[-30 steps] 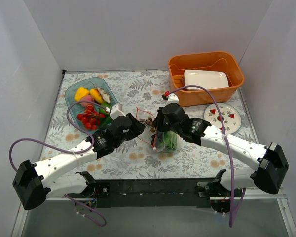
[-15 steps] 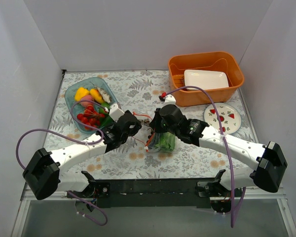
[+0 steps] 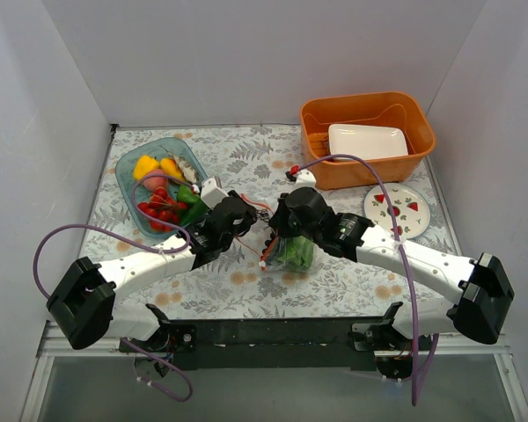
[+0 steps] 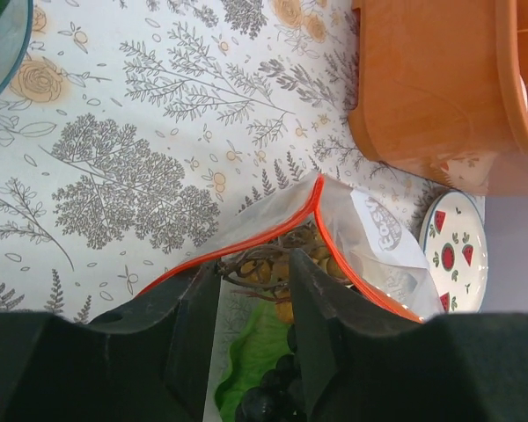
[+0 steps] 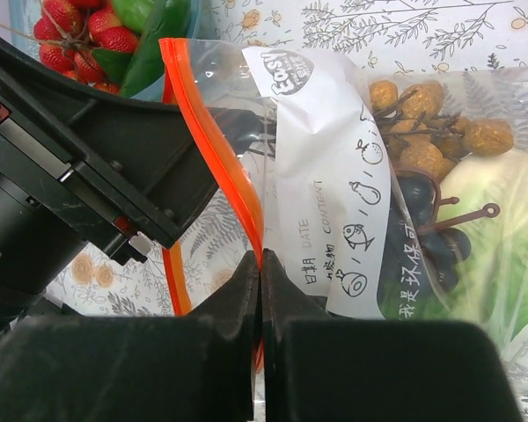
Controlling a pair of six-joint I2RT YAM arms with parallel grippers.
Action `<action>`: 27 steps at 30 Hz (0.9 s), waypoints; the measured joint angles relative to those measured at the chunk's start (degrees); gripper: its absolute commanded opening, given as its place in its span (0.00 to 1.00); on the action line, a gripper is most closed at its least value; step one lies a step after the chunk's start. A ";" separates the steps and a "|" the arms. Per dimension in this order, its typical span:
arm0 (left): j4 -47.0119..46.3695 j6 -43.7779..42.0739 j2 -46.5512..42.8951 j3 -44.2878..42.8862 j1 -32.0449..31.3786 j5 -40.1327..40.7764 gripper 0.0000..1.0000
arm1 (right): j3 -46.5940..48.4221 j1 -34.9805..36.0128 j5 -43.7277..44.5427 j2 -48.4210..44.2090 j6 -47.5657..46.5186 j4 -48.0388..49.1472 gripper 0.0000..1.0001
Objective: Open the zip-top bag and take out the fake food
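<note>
Nearest the left wrist camera, the left gripper (image 4: 253,264) shows its two black fingers (image 4: 189,343) narrowly parted, and I see nothing clamped between them. In that gap lies the open mouth of the crinkly clear plastic zip-top bag (image 4: 370,246). Its thin red-orange zip strip (image 4: 319,211) peaks just beyond the fingertips.

The fake food (image 4: 264,334) sits inside the bag. A cluster of small brown pieces (image 4: 277,264) lies at the fingertips. A leafy light-green lettuce (image 4: 255,347) and some dark round pieces (image 4: 264,404) lie lower between the fingers.

The right gripper (image 5: 260,259) has its fingers pressed together on the zip strip, pinching one lip of the bag. A white printed label (image 5: 321,176) lies just right of those fingertips.

Beyond the left fingers spreads the floral-print tablecloth (image 4: 132,176). To their right is a small round white plate with red fruit motifs (image 4: 453,246). Farther off stands an orange plastic basket (image 3: 370,171) holding a white rectangular dish (image 3: 367,141).

Left of the left gripper, close beside it, a clear teal tray (image 3: 126,167) holds a yellow pepper (image 3: 145,167) and red cherry tomatoes (image 3: 158,211).
</note>
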State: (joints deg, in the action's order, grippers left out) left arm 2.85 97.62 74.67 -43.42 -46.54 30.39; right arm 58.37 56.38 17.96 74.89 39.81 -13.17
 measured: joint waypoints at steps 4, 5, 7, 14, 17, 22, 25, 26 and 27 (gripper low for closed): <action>-1.73 -1.18 0.07 0.00 0.00 0.83 0.26 | 0.00 0.00 0.00 -0.66 -0.04 -0.07 0.01; -2.67 -1.77 0.15 0.00 0.00 1.05 0.24 | 0.00 0.00 -0.02 -0.85 -0.07 -0.07 0.01; -4.09 -2.58 0.55 -0.04 0.00 1.31 0.13 | 0.00 0.00 0.11 -1.14 -0.07 -0.20 0.01; -6.27 -4.90 2.97 -0.81 0.13 0.20 0.00 | -0.07 0.00 1.68 -2.05 -0.39 -0.85 0.01; -6.54 -6.47 1.97 -0.81 0.22 -2.23 0.00 | 0.02 -0.24 2.97 -2.05 -0.83 -2.19 0.01; -5.57 -9.62 -2.89 -0.83 0.28 -7.87 0.00 | 0.02 -2.03 3.58 -2.05 -1.09 -3.85 0.01; -3.34 -11.43 -7.02 -1.73 0.31 -10.78 0.00 | 0.04 -3.63 4.20 -2.12 -1.27 -4.63 0.01; -2.56 -12.02 -7.91 -2.45 0.31 -11.78 0.00 | 0.04 -4.00 4.26 -2.14 -1.31 -4.92 0.01; -1.99 -12.59 -8.61 -3.26 0.31 -12.92 0.00 | 0.09 -4.42 4.33 -2.16 -1.46 -5.16 0.01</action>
State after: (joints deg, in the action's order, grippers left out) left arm 0.86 85.03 66.06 -46.68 -46.24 17.47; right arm 58.46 51.96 22.28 72.73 38.35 -18.33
